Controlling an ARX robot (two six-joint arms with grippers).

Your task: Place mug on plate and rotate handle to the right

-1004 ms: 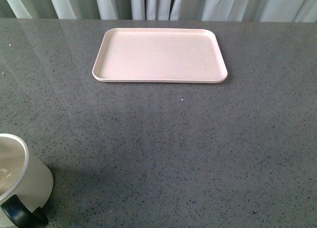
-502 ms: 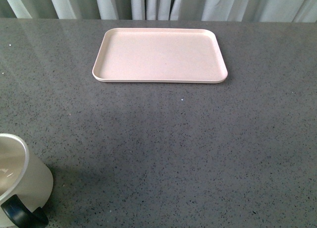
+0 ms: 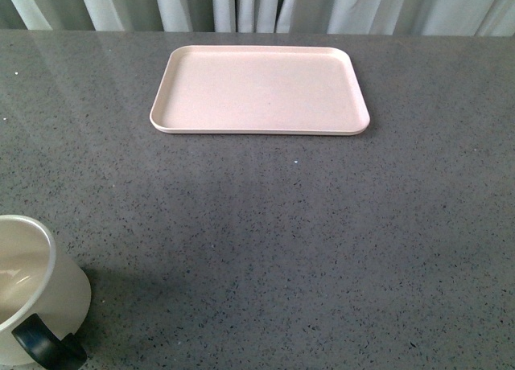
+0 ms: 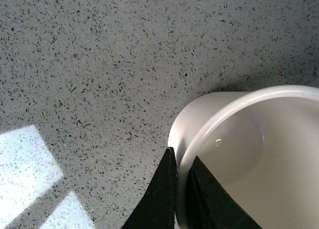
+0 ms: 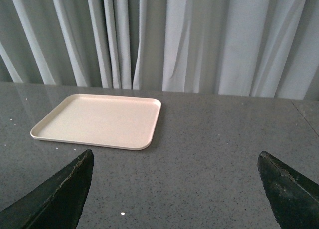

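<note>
Pinching mug point(image 4: 249, 159) rim: left jaws; plate point(image 3: 259, 88) well apart.

Front view only catches a chunk of the mug point(image 3: 60, 293): it's chopped by the left and bottom edges, and the handle point(image 3: 44, 346) gets clipped too. On the left wrist cam the left gripper point(image 4: 183, 157) pinches the mug's wall, but both fingers point(image 4: 159, 194) and most of the mug run out of frame. The right gripper point(image 5: 174, 153) shows as two wide-apart finger stubs, the rest cut off.
</note>
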